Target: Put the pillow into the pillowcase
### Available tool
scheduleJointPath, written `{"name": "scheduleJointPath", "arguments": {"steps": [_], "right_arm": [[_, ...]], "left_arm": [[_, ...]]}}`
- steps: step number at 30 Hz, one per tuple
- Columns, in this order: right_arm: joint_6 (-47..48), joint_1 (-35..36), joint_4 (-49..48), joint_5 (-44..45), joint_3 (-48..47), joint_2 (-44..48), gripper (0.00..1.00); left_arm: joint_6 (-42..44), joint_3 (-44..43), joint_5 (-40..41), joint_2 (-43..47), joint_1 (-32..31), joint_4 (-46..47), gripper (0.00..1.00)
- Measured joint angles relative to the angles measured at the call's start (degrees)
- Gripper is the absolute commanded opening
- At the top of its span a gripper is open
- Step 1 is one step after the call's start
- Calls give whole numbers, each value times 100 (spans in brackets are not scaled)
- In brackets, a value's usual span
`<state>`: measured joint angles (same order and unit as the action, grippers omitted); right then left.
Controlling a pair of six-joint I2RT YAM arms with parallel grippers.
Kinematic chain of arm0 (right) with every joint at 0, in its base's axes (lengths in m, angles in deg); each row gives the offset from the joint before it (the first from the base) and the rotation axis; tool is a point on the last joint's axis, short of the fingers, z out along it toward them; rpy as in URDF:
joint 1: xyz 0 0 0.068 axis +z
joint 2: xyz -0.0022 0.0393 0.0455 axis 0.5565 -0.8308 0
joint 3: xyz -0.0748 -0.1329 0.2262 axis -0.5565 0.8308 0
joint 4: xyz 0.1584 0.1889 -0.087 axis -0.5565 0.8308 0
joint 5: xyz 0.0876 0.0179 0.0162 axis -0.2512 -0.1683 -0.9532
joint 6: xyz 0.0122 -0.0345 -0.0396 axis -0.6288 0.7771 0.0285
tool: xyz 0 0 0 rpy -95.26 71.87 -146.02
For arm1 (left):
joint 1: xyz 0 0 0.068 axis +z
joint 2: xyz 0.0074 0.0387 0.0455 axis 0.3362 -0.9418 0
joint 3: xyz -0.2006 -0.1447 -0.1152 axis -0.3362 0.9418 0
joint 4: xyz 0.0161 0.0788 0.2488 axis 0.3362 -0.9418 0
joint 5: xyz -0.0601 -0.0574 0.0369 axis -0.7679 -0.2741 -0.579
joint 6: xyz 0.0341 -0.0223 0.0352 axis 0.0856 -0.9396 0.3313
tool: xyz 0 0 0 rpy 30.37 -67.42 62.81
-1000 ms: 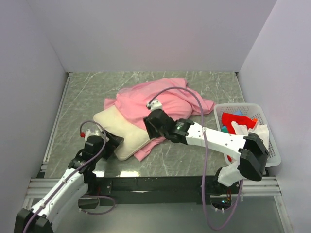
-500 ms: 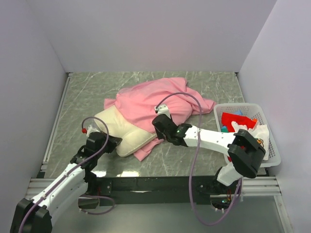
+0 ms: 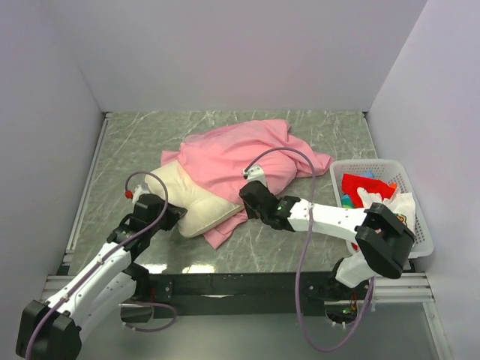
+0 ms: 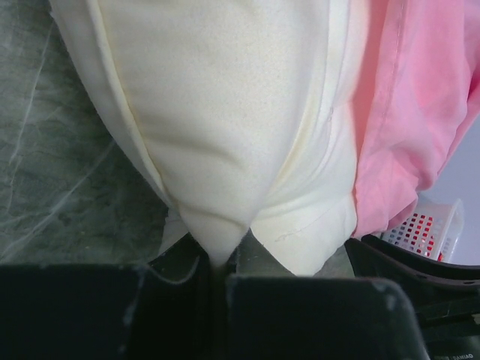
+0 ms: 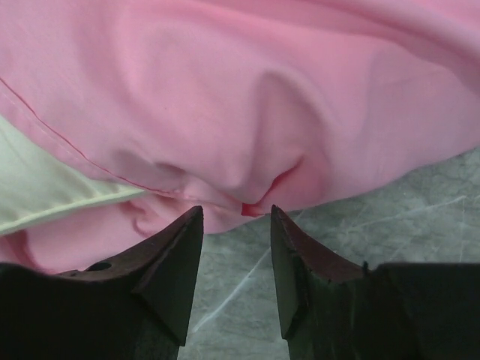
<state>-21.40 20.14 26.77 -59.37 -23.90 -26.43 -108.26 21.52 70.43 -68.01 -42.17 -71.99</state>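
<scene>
The cream pillow [image 3: 191, 201] lies left of centre on the table, its far half under the crumpled pink pillowcase [image 3: 240, 154]. My left gripper [image 3: 169, 216] is shut on the pillow's near-left edge; in the left wrist view a pinched fold of pillow [image 4: 225, 112] runs down between the closed jaws of the left gripper [image 4: 217, 266]. My right gripper [image 3: 247, 199] sits at the pillowcase's near hem. In the right wrist view the right gripper [image 5: 236, 214] stands open at the pink pillowcase [image 5: 262, 97], with the cloth's edge between its fingertips.
A white mesh basket [image 3: 418, 217] stands at the right edge, holding a red cloth [image 3: 364, 186] and a white cloth [image 3: 401, 204]. Grey walls close in the marbled table on three sides. A corner of the basket [image 4: 424, 229] shows in the left wrist view.
My left gripper has shut on the pillow's near-left edge. The right gripper has come down to the pillowcase's near hem, its jaws narrowing somewhat.
</scene>
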Motion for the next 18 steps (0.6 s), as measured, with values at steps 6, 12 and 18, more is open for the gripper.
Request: {"name": "scheduleJointPath", "arguments": {"steps": [6, 12, 18], "right_arm": [[-70, 0, -247, -103, 70, -9, 35], [-153, -13, -219, 9, -173, -398, 3], [-181, 162, 249, 44, -737, -361, 0]], "left_arm": [[-2, -81, 0, 24, 0, -138, 1], [-15, -214, 0, 105, 0, -260, 1], [-22, -732, 15, -302, -2, -361, 1]]}}
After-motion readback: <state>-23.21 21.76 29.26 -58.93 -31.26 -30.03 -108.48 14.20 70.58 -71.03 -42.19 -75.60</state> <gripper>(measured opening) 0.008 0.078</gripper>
